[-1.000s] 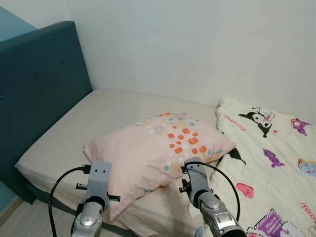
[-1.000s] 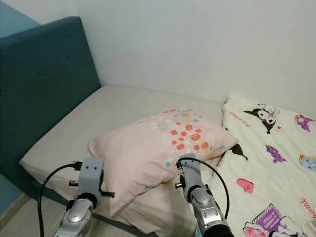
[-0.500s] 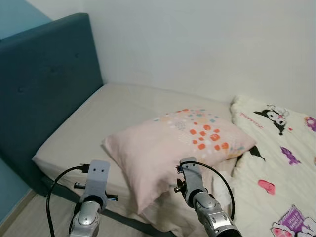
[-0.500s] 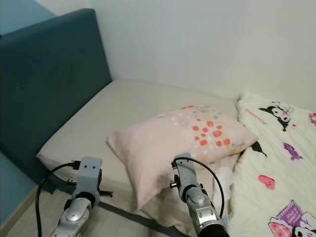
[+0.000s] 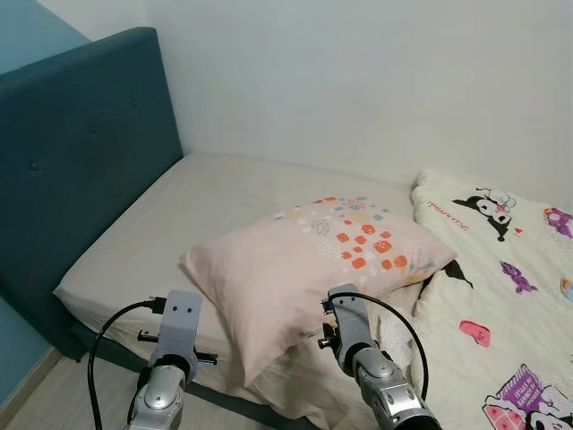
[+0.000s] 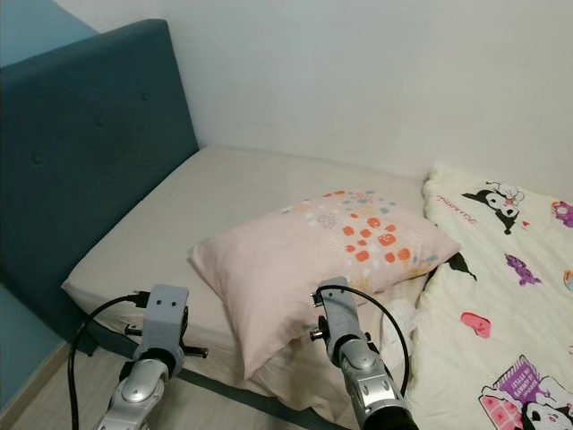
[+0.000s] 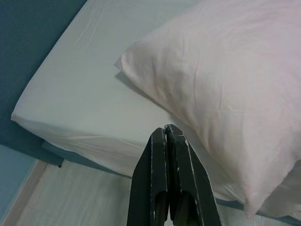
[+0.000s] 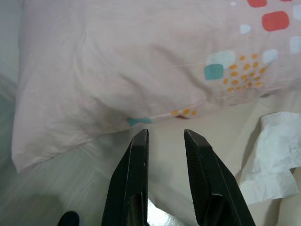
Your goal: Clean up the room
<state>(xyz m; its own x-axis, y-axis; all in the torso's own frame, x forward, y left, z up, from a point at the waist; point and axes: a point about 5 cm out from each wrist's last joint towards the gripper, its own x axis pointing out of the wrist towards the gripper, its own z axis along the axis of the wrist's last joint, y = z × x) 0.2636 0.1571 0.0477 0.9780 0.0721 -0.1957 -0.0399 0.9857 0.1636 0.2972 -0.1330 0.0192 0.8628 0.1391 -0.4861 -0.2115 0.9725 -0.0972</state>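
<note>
A pink pillow (image 5: 304, 260) with coloured squares lies askew on the beige bed sheet (image 5: 215, 197), its lower corner hanging over the bed's front edge. My left gripper (image 7: 165, 128) is shut on nothing and hovers in front of the bed edge, below the pillow's left corner (image 7: 123, 63). My right gripper (image 8: 165, 134) is open with nothing between its fingers, and it points at the underside of the pillow (image 8: 141, 70). A crumpled white paper (image 8: 275, 157) lies on the sheet beside the pillow. Both wrists (image 5: 179, 322) (image 5: 345, 313) are raised low in front of me.
A teal padded headboard (image 5: 72, 161) stands at the left of the bed. A cream blanket (image 5: 501, 296) with cartoon prints covers the bed's right side. A white wall (image 5: 358, 81) runs behind the bed. Light wood floor (image 7: 70, 197) shows below the bed edge.
The camera has shifted, so the bed and pillow sit differently in the picture. Both arms hold the same raised pose in front of the bed edge.
</note>
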